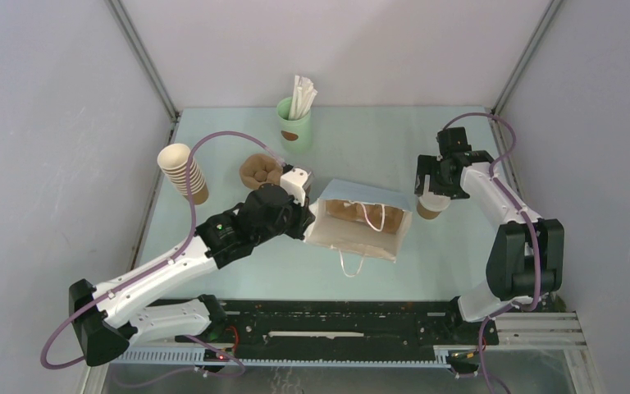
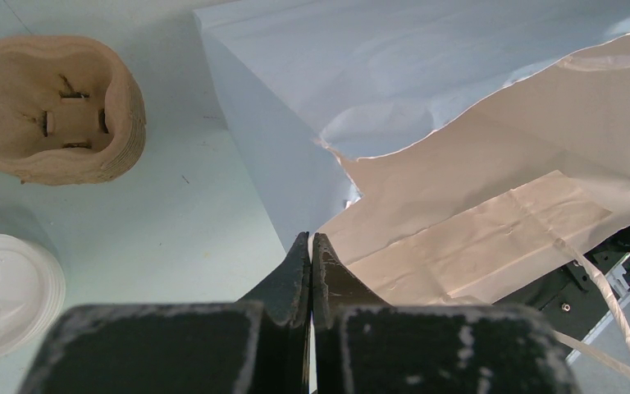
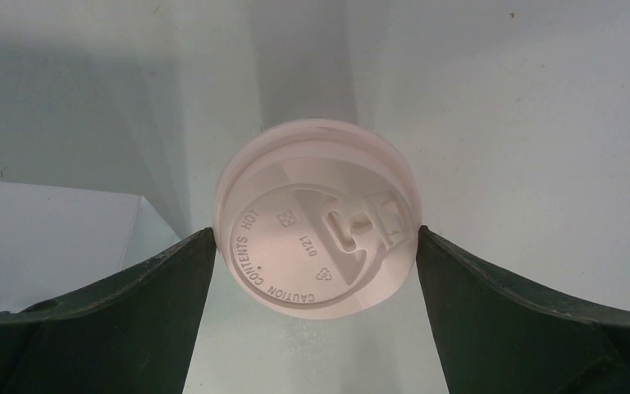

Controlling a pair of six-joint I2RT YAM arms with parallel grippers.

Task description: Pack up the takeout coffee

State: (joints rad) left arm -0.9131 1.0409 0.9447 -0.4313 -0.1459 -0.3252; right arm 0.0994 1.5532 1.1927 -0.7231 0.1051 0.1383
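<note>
**Right wrist view: small brown kraft paper cup with round white plastic lid [image 3: 317, 222], not yet bagged**

Location: upright on the table [image 1: 451, 263], just beside the pale paper carrier bag [image 1: 361, 234], at its 3 o'clock.
Right gripper [image 3: 315, 235]: fingers spread, flanking the lid.
Left gripper [image 2: 311, 242]: fingers together at the bag's 9 o'clock edge; whether paper is pinched cannot be told.
Hazard: closing on the lid rim could pop it off; a sagging bag mouth could snag the cup.
</note>
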